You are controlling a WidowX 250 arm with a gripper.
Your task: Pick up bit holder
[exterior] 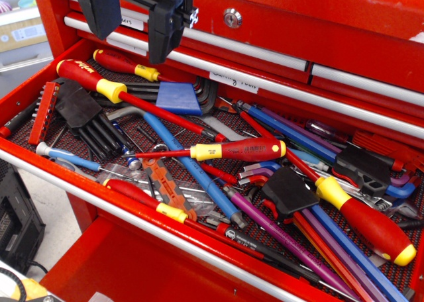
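The bit holder point(45, 112) is a narrow red strip with a row of small dark bits. It lies at the left end of the open red drawer point(132, 219), beside a black fan-shaped hex key set point(86, 116). My gripper point(136, 27) hangs at the top of the view, above the drawer's back left. Its two black fingers point(165, 30) stand apart and hold nothing. It is well above and to the right of the bit holder.
The drawer is full of tools: red-and-yellow-handled screwdrivers point(93, 77) point(238, 150) point(368, 219), blue and purple hex keys point(192, 163), a blue block point(179, 98), black hex key holders point(288, 191). Closed drawers point(278, 24) rise behind.
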